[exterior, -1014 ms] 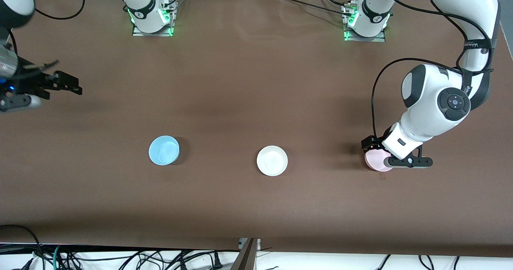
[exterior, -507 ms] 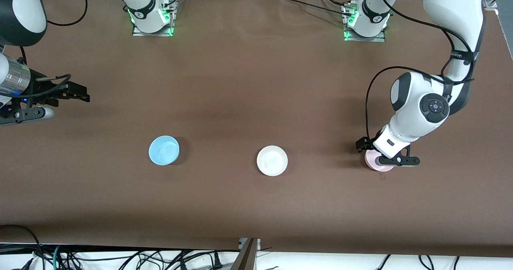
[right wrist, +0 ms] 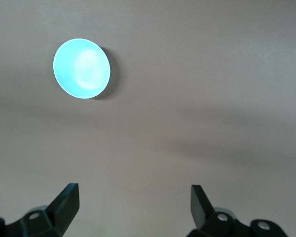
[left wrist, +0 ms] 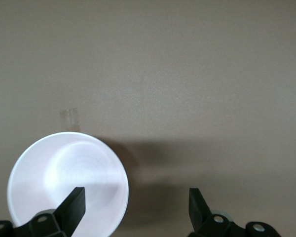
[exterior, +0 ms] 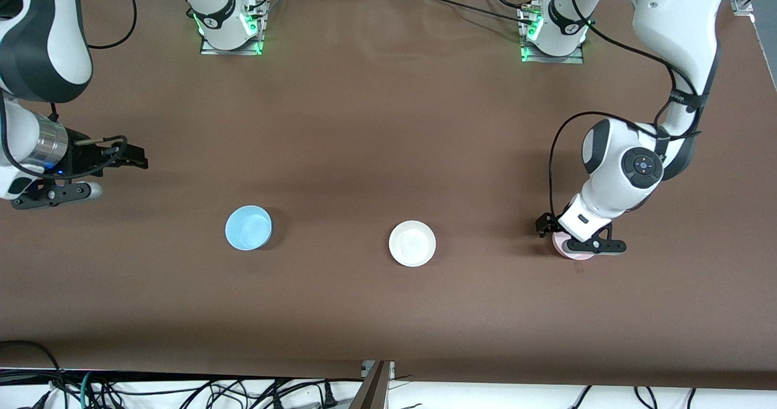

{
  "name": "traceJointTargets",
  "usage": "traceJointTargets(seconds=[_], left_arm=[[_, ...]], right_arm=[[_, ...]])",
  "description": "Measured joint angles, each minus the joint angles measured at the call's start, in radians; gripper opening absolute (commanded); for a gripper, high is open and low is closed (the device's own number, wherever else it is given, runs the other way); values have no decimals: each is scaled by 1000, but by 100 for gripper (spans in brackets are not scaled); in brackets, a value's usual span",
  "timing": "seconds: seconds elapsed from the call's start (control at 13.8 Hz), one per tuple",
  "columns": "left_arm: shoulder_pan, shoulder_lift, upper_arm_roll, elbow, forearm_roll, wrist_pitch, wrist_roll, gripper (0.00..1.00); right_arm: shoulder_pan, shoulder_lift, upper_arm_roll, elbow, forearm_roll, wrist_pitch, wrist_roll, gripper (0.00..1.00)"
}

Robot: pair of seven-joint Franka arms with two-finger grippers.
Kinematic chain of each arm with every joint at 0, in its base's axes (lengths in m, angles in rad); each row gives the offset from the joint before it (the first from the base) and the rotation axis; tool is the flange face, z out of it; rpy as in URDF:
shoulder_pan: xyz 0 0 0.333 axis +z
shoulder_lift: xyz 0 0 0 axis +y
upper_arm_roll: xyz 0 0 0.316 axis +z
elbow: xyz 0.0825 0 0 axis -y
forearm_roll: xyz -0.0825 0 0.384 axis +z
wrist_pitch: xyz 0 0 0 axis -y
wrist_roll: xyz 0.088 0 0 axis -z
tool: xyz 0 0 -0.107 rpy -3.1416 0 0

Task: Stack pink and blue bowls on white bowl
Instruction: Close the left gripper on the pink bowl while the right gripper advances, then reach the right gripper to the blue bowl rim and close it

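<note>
The pink bowl (exterior: 567, 251) stands toward the left arm's end of the table and looks pale in the left wrist view (left wrist: 64, 177). My left gripper (exterior: 561, 234) is low over it and open (left wrist: 136, 197). One finger hangs over the bowl's inside, the other over the bare table, with the rim between them. The white bowl (exterior: 412, 243) sits mid-table. The blue bowl (exterior: 248, 227) sits toward the right arm's end (right wrist: 82, 68). My right gripper (exterior: 135, 160) is open and empty (right wrist: 134, 197), over bare table and apart from the blue bowl.
The brown table cover (exterior: 388, 124) carries only the three bowls, spaced in a row. Both arm bases (exterior: 230, 27) stand at the edge farthest from the camera. Cables hang below the edge nearest the camera.
My left gripper has come down closer over the pink bowl. My right arm has swung inward over the table, closer to the blue bowl. The bowls have not moved.
</note>
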Motion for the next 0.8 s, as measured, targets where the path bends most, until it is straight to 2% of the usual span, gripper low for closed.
traceJointTargets(seconds=[0.36,0.8], left_arm=[[2,39,0,0,46,34,12,92],[14,54,1,-13,52,69,14,92]], right_arm=[[7,31,1,0,0,46,0,100],[49,145,6,-1,40,191,0,100]])
